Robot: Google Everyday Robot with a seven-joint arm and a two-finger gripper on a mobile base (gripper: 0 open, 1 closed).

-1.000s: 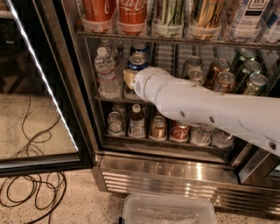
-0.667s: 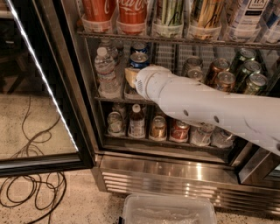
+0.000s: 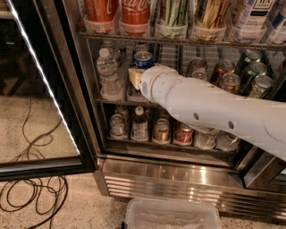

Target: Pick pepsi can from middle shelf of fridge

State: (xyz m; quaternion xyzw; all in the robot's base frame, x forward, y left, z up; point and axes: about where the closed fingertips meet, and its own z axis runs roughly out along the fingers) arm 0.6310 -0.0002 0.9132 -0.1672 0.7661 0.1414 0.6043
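Observation:
The pepsi can (image 3: 143, 59), blue with a silver top, is at the middle shelf (image 3: 111, 101) of the fridge (image 3: 178, 176), in the second lane from the left. My white arm reaches in from the lower right. My gripper (image 3: 134, 78) is at the arm's end, just below and in front of the can, and covers the can's lower part. Only a yellowish bit of the gripper shows past the white wrist. It seems to hold the can.
Water bottles (image 3: 108, 68) stand left of the can. Copper-brown cans (image 3: 230, 81) and green cans (image 3: 260, 86) stand to the right. Cola cans (image 3: 134, 12) and other drinks fill the shelf above, bottles and cans (image 3: 139, 123) the shelf below. The glass door (image 3: 42, 80) stands open at left. Cables (image 3: 31, 197) and a clear bin (image 3: 172, 215) lie on the floor.
Almost nothing: the arm's end has stayed by the pepsi can, shifting only very slightly upward. The can has moved slightly up and right with it; the other drinks have not moved.

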